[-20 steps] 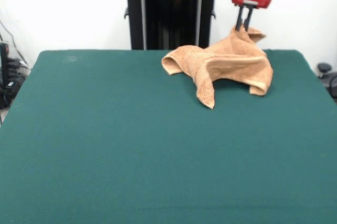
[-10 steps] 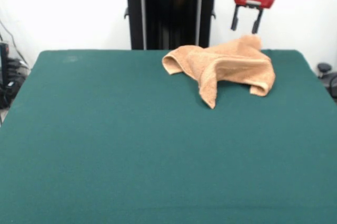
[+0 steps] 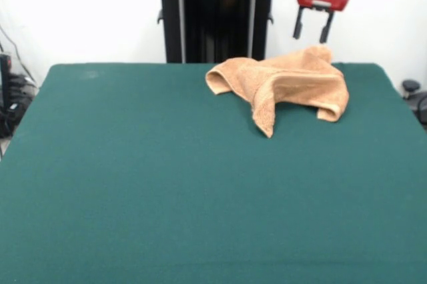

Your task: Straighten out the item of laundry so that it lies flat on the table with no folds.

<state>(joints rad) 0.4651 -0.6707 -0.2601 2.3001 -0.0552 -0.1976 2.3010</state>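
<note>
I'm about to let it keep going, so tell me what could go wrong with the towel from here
The towel lies bunched with folds near the table's far right edge; a pull that way might drag it off. The gripper hangs open above it, holding nothing; a pinch into the heap may catch several layers and just shift the folds.

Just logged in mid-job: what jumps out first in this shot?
The orange-tan towel, crumpled and folded over itself at the far right of the green table, with one flap pointing toward the camera. Just above its far edge hangs the red gripper, open and clear of the cloth.
</note>
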